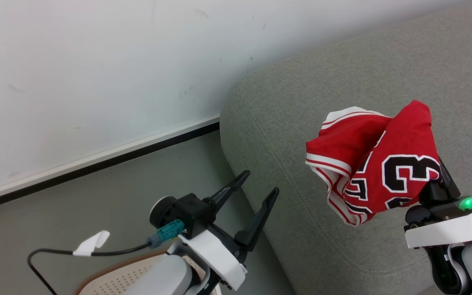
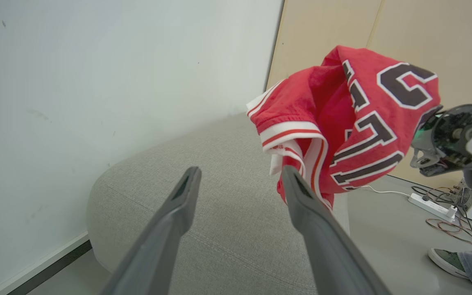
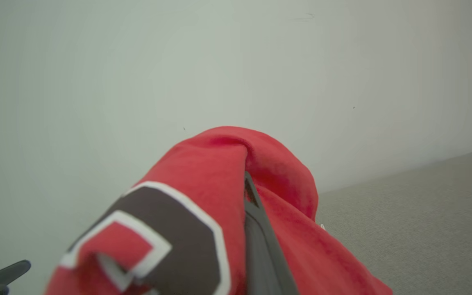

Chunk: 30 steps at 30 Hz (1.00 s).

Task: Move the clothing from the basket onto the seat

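On the head view I see the left gripper [image 1: 260, 183] at 6 o'clock, fingers spread wide and empty, above the basket [image 1: 117, 280] at 7. At 4 o'clock the right gripper [image 1: 445, 176] is clamped on the bunched red jersey [image 1: 367, 164], held up over the sofa [image 1: 293, 123]. On the left wrist view the jersey hangs at 3 o'clock, beyond my parted fingers. On the right wrist view the fingers sit pinched together inside red cloth, with the sofa at 4 o'clock.
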Available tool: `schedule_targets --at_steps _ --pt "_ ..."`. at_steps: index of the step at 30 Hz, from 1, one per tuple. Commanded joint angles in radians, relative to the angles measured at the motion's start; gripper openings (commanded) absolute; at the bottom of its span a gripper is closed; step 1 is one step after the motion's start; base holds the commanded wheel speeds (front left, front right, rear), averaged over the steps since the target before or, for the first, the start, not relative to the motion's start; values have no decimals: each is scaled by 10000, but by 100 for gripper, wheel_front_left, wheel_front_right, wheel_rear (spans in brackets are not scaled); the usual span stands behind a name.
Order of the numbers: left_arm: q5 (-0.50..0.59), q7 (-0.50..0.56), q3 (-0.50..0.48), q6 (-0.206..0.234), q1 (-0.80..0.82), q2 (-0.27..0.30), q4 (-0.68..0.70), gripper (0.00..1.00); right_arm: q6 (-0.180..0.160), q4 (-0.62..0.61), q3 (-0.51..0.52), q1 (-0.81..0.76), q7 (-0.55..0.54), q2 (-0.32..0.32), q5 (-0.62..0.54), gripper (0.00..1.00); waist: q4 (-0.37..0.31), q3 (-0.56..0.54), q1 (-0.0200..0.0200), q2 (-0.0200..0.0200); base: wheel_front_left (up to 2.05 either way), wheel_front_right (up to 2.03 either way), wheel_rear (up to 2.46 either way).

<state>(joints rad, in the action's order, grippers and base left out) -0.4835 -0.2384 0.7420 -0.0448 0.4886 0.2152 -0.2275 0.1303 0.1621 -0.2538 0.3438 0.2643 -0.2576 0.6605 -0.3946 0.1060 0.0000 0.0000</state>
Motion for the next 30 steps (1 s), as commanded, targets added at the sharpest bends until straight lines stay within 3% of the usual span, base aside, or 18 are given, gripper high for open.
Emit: schedule_targets --at_steps 1,9,21,30 --pt "167 -47 -9 -39 94 56 -38 100 9 3 93 -51 1 -61 -61 0 32 37 0 0 0 0 0" --pt "-39 125 -5 -139 418 56 220 100 9 718 541 914 -1 -49 261 0 399 749 0 0 0 0 0" --pt "375 410 140 -288 1544 196 620 100 9 3012 951 3549 -1 -1014 882 0 1586 3052 0 0 0 0 0" --pt "789 321 399 -407 2407 0 562 100 9 4499 1519 5230 0 -1638 201 0 2448 4568 0 0 0 0 0"
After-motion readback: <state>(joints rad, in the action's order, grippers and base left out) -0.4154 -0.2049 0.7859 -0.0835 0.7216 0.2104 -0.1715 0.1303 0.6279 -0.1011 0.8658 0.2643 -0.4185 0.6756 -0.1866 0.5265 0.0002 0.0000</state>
